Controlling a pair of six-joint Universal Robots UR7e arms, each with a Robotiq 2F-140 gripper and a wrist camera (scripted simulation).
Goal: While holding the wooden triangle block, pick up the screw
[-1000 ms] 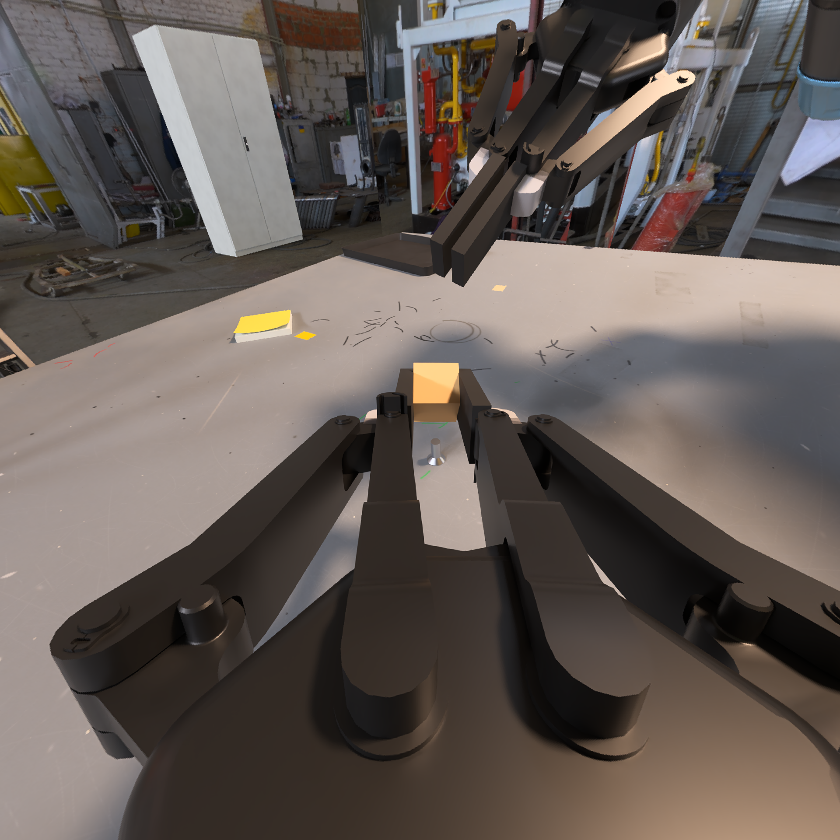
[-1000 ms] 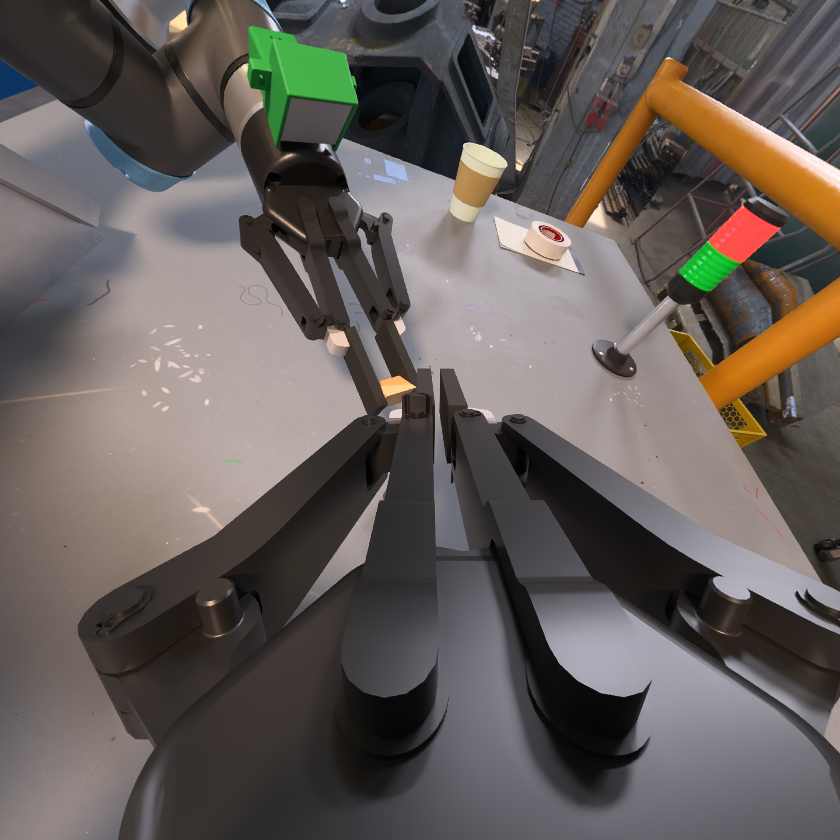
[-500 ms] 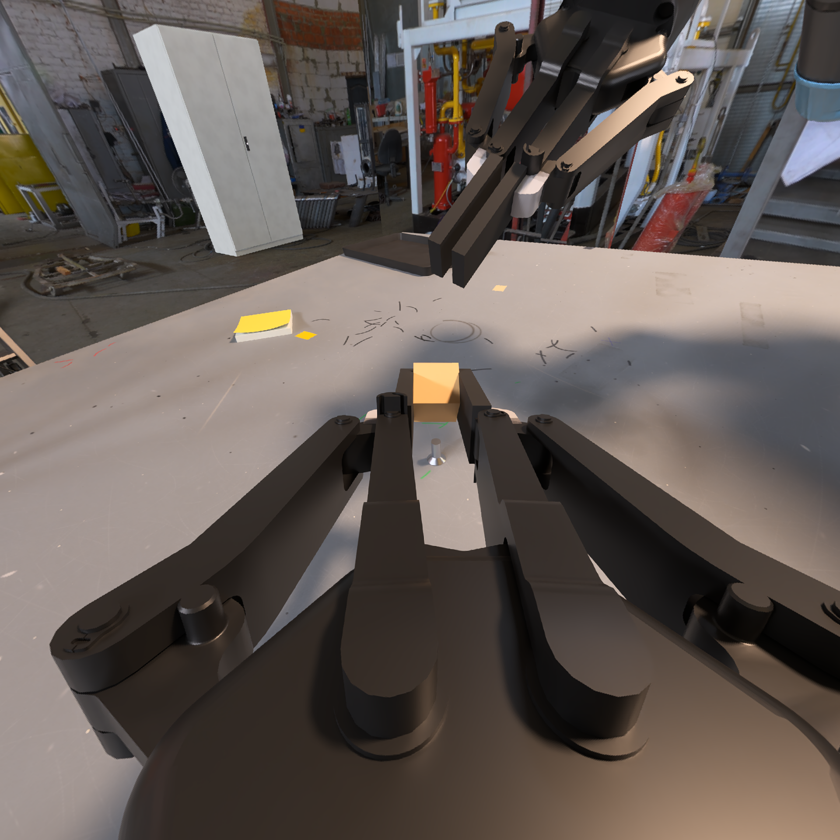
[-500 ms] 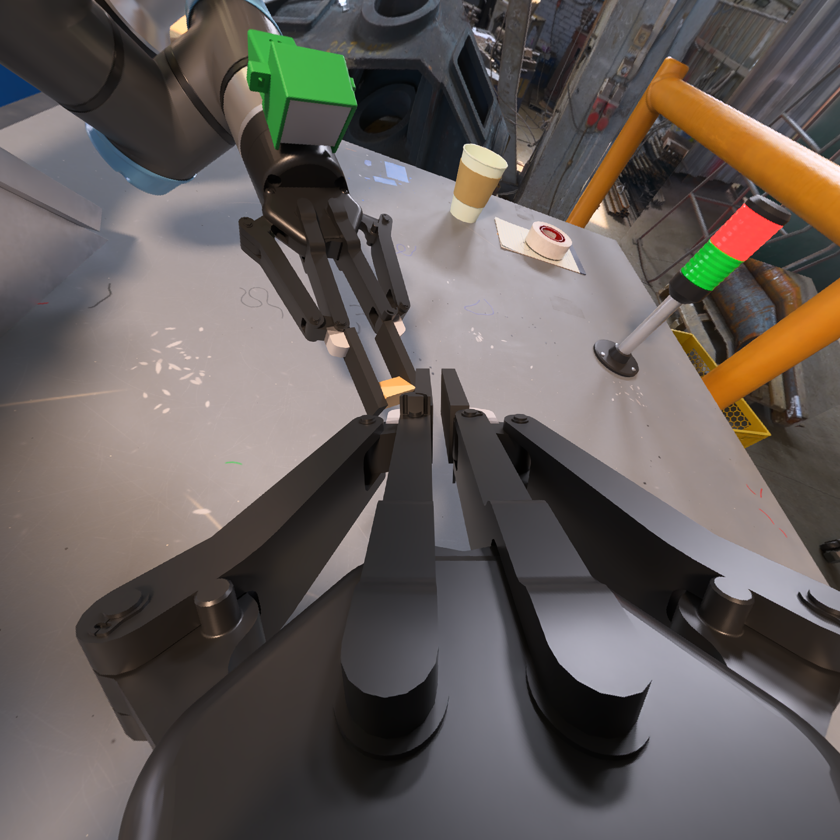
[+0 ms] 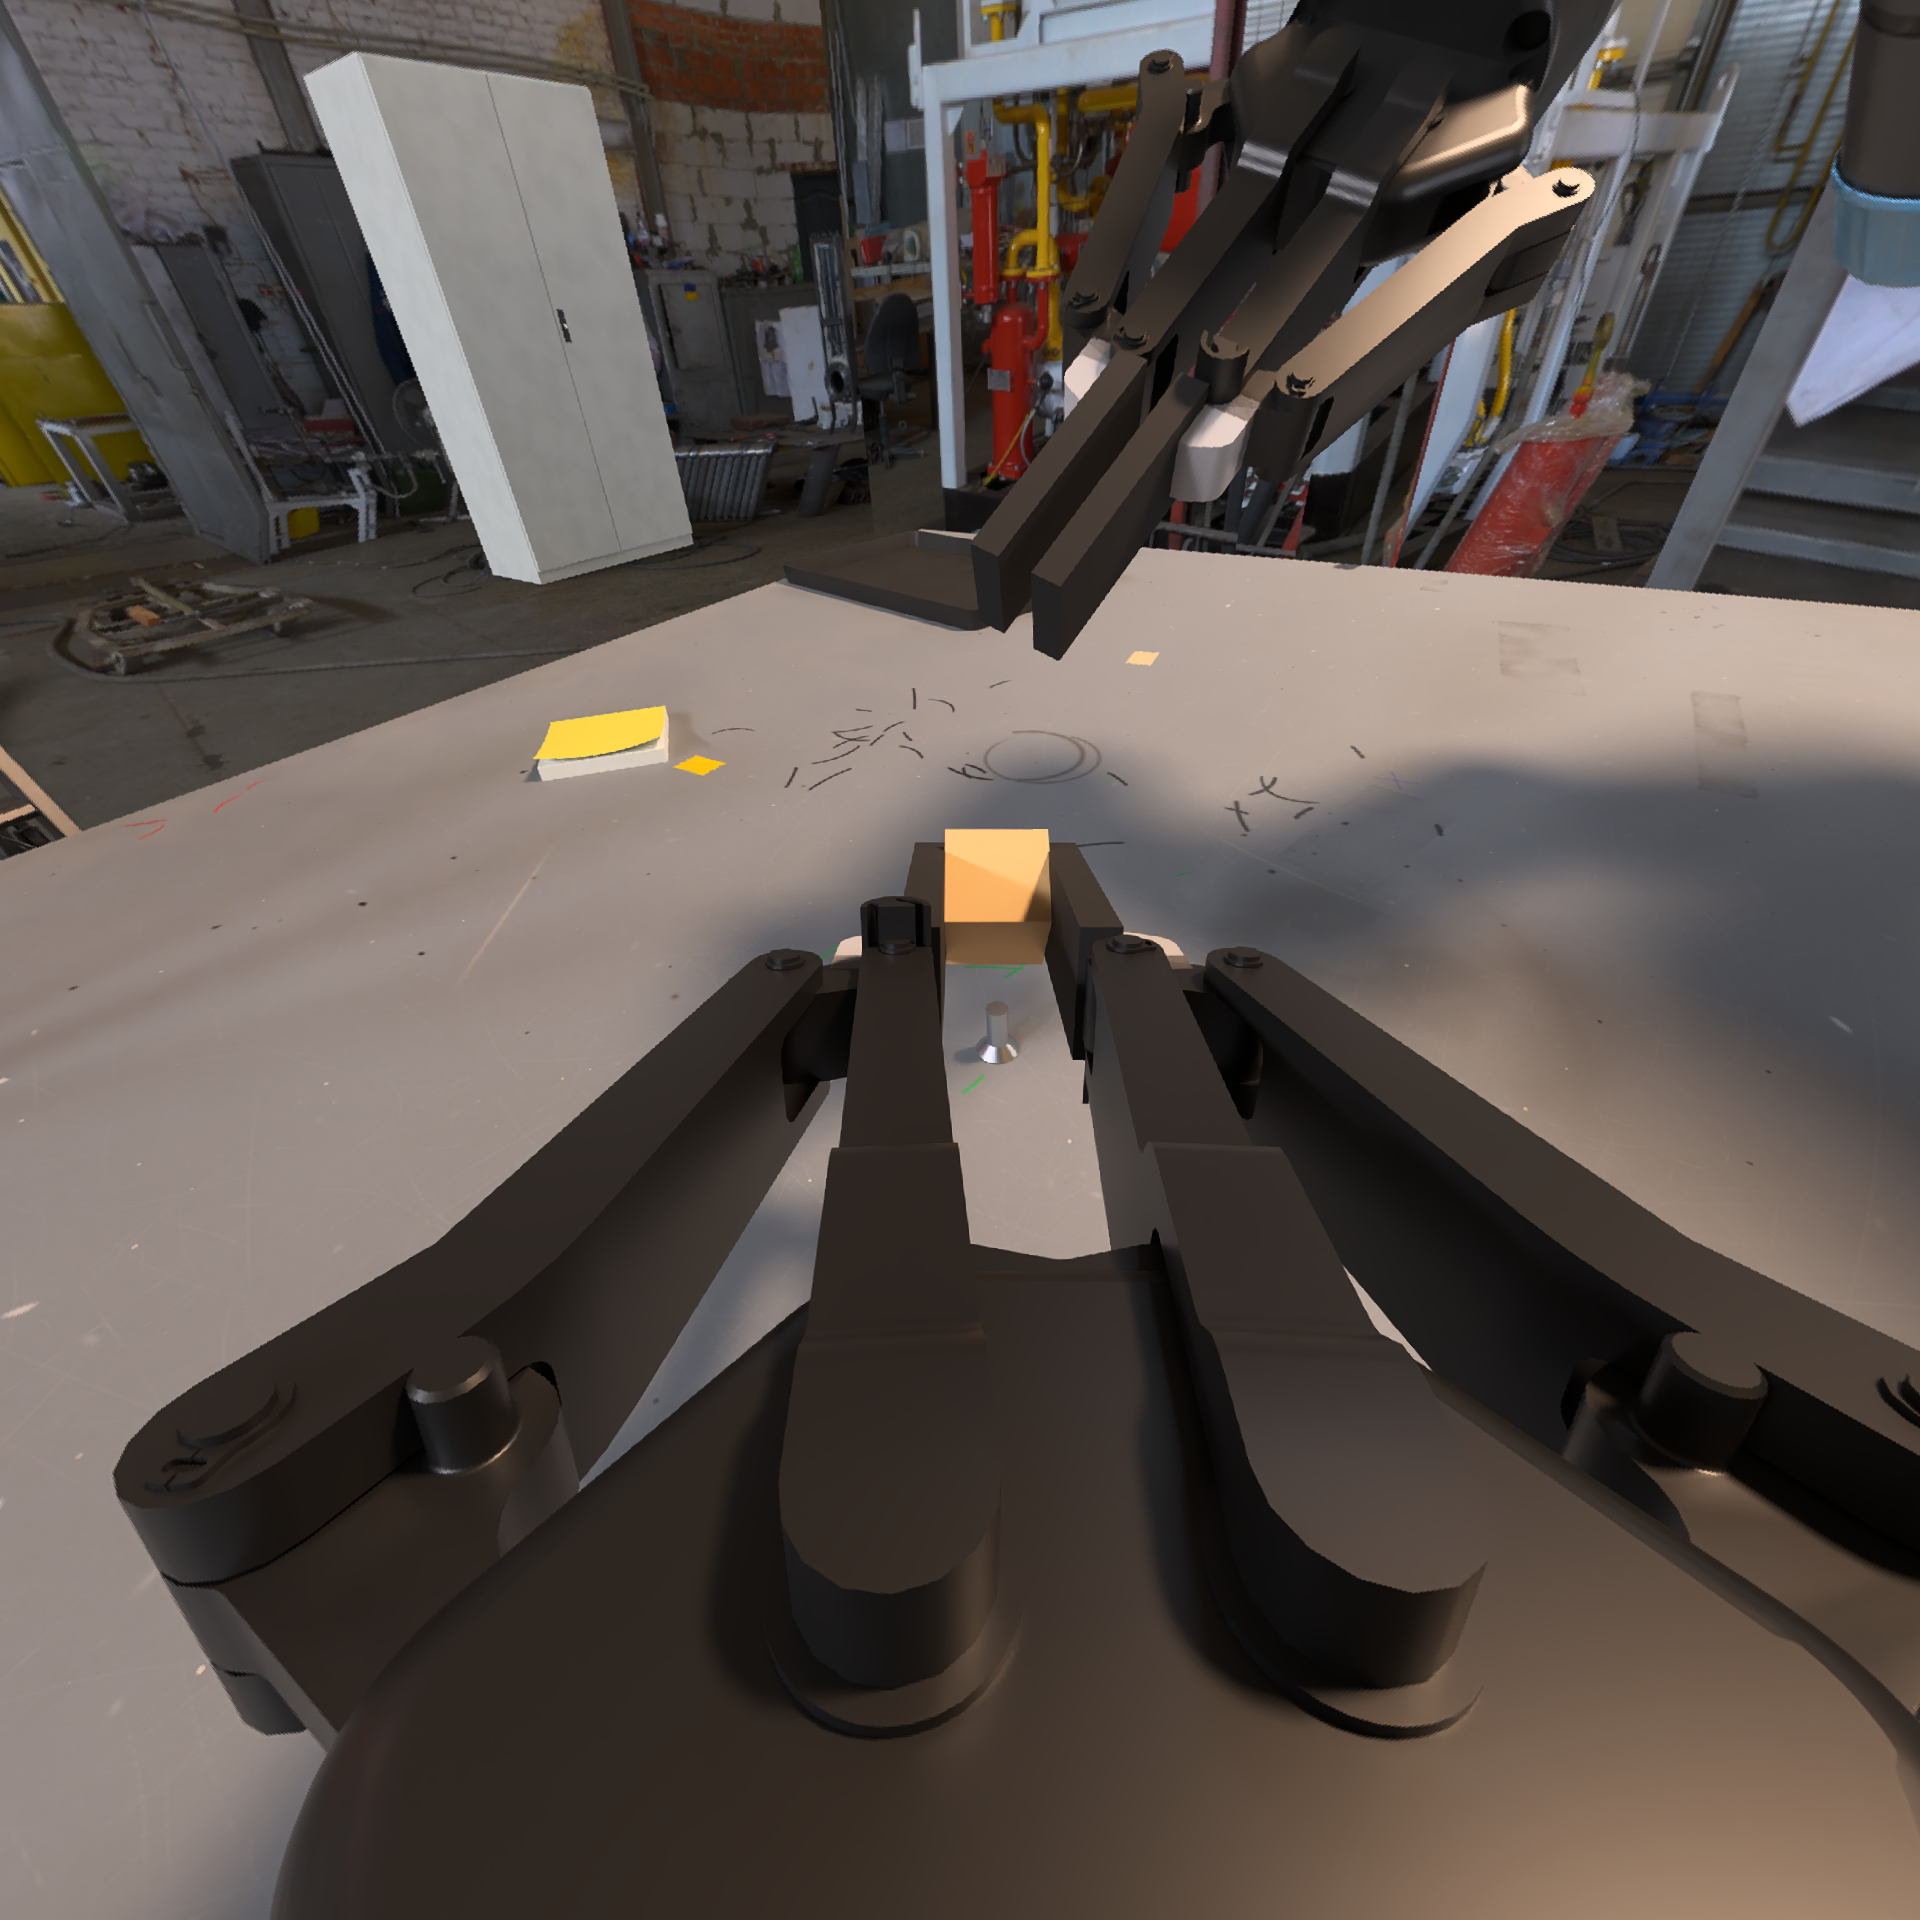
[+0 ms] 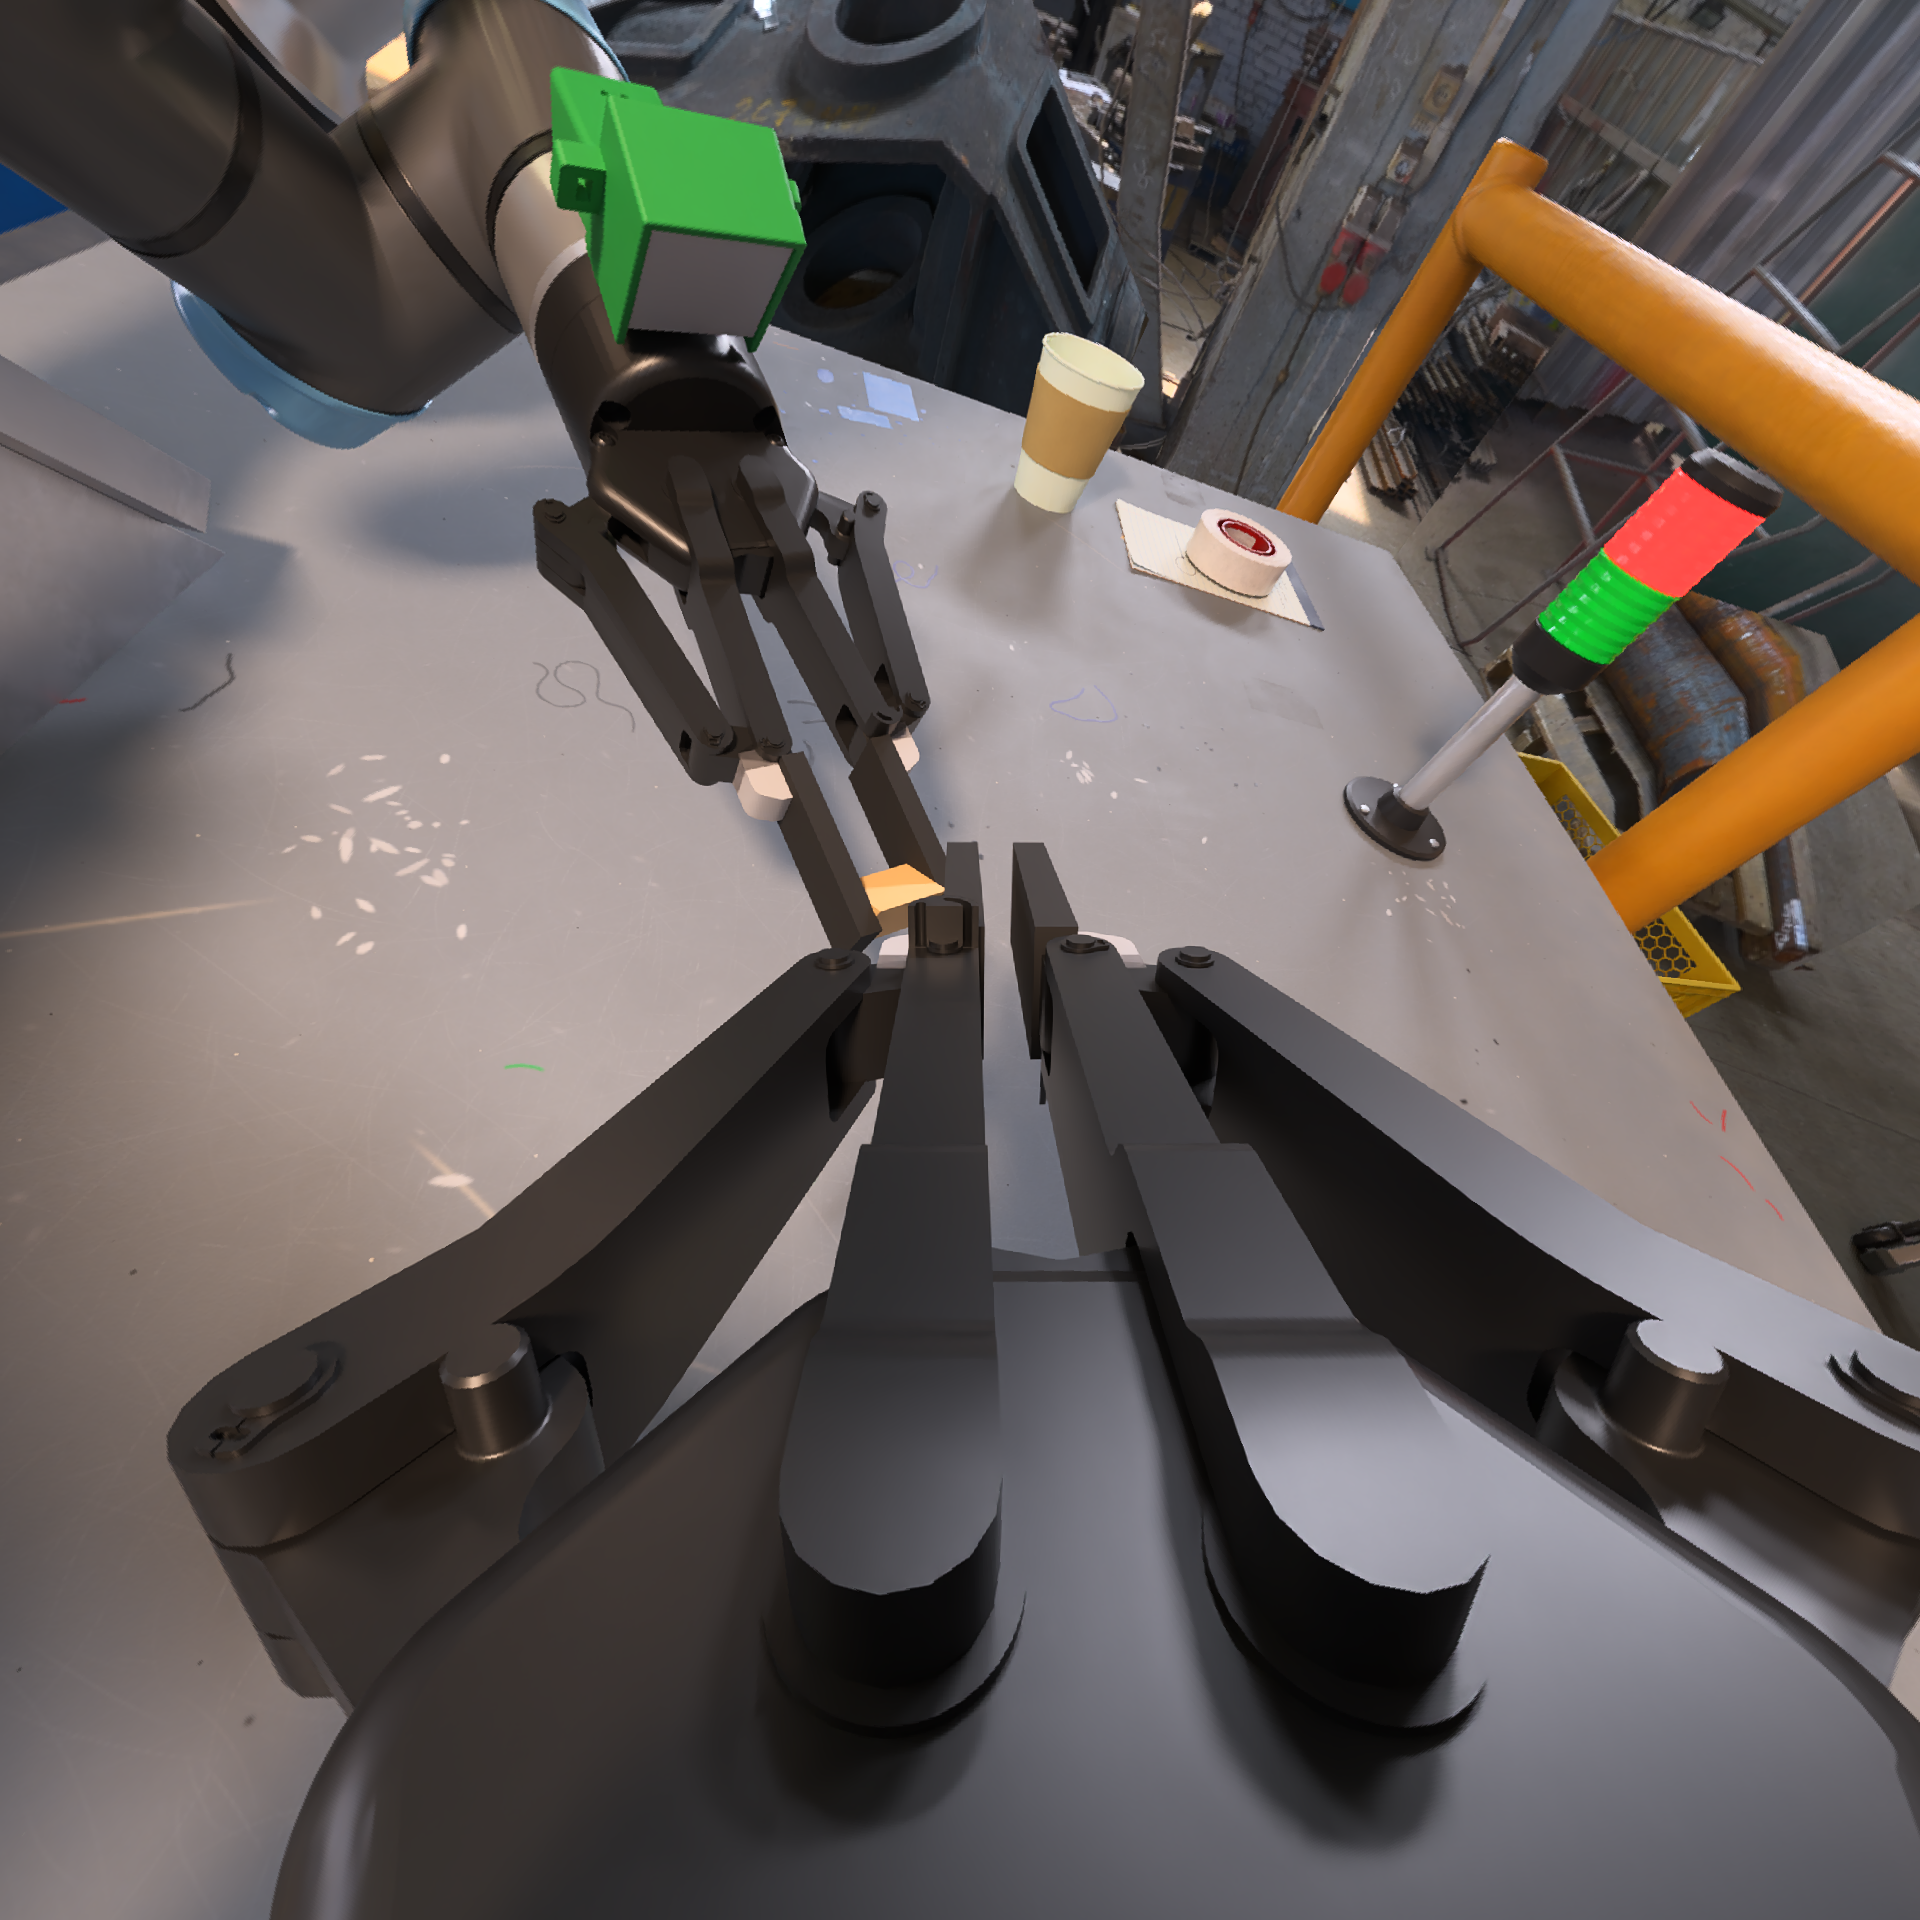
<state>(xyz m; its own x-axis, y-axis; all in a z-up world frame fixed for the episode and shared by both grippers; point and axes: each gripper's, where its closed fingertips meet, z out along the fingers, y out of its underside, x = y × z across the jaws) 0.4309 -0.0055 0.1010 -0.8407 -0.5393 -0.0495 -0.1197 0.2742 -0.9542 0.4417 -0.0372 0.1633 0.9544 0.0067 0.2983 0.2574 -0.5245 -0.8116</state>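
My left gripper [image 5: 997, 868] is shut on the wooden triangle block [image 5: 992, 883] and holds it just above the grey table [image 5: 416, 1039]. The small silver screw [image 5: 997, 1034] stands head-down on the table, under and between the left fingers, on the palm side of the block. My right gripper [image 6: 997, 878] hangs above the table with its jaws a narrow gap apart and nothing between them. It shows in the left wrist view [image 5: 1029, 613], high and beyond the block. In the right wrist view the left gripper [image 6: 899, 899] with the block [image 6: 902, 888] is just left of my right fingertips; the screw is hidden there.
A yellow sticky-note pad [image 5: 603, 743] lies at the far left. A paper cup [image 6: 1075, 436], a tape roll [image 6: 1236, 551] on a card and a red-green signal light [image 6: 1621, 603] stand near the table edge. An orange railing [image 6: 1714, 291] runs beyond that edge.
The gap between my right gripper's jaws has widened slightly, and the right arm has shifted a little. The left gripper, block and screw have not moved.
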